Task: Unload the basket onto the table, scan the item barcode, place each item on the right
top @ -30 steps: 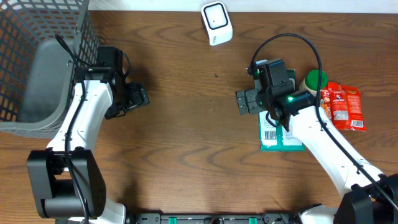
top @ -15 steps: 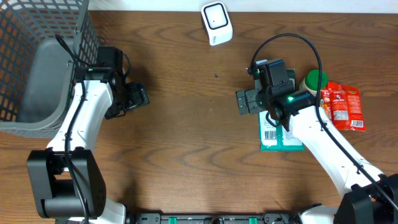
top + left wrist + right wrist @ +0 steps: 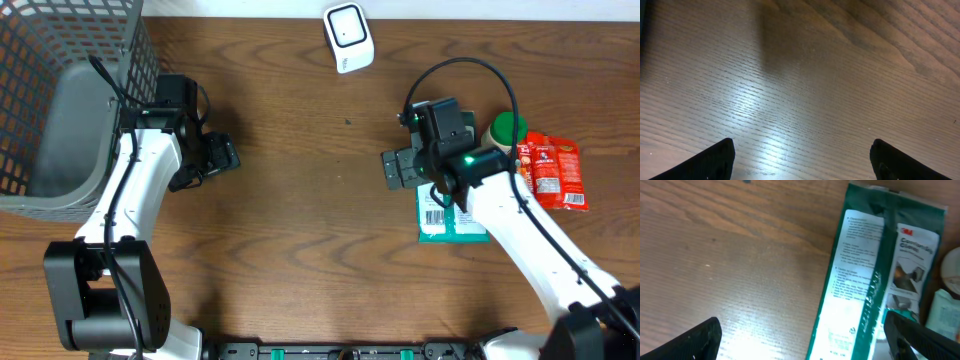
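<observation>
- The wooden table (image 3: 300, 240) fills the overhead view; its edges are cut off on all sides but the far one.
- A grey wire basket (image 3: 40, 60) sits at the far left corner, cropped by the frame. A grey shape inside it is partly hidden by the left arm (image 3: 130, 200).
- The right arm (image 3: 510, 220) crosses the near right of the table and covers part of the things beneath it.
- The item, a green packet (image 3: 455, 225), lies flat on the table at the right, its upper half hidden under the right wrist. The right wrist view shows more of the packet (image 3: 865, 280), though its small print is too blurred to read and its near end is cut off.
- A red packet (image 3: 553, 172) lies just to the right of the green one.
- A white scanner (image 3: 348, 37) stands at the far edge, well apart from the packet.
- A green round cap (image 3: 508, 128) shows behind the right arm; what it belongs to is hidden.
- The right gripper (image 3: 392, 168) hangs by the packet's far left corner, jaws spread wide and gripping nothing; its fingertips (image 3: 695, 340) sit in the picture's lower corners.
- The left gripper (image 3: 228, 155) is likewise spread and empty, with only bare wood between its fingertips (image 3: 715, 160).
- A barcode (image 3: 433, 215) faces up on the packet's left side.
</observation>
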Tool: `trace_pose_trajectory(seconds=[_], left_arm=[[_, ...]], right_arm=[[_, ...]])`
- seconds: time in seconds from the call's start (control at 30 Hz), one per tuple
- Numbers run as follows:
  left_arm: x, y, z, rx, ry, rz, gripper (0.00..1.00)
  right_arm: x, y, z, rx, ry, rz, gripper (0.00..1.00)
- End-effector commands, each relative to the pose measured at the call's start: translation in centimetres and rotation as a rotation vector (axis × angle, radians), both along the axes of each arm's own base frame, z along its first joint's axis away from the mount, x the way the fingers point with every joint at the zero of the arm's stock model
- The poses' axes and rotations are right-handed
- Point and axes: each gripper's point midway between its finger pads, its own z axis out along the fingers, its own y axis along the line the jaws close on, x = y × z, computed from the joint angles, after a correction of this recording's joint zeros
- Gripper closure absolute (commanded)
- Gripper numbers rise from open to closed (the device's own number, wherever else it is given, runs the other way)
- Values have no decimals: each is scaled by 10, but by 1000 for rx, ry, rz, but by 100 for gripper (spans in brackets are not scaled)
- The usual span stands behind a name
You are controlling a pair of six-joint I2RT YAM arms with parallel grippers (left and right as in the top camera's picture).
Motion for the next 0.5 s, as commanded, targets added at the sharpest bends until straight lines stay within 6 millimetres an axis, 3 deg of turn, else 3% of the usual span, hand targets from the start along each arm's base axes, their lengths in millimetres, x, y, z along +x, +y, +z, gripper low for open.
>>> trace_pose_trajectory(seconds=[0.0,0.17,0.27,0.4,0.47], left_arm=[[-1,5,-3,12,13,12,13],[-1,5,-3,12,13,12,13],[-1,5,-3,12,13,12,13],[-1,5,-3,12,13,12,13],[-1,5,-3,12,13,12,13]], right_arm=[[-3,-5,54,46,-146,-7,1],[-10,-18,121,103,-349,-32,1],[-24,-38,158,131,-462,-69,1],[-49,-63,193,160,-589,-122,1],[-65,-73,202,168,-639,-140,1]])
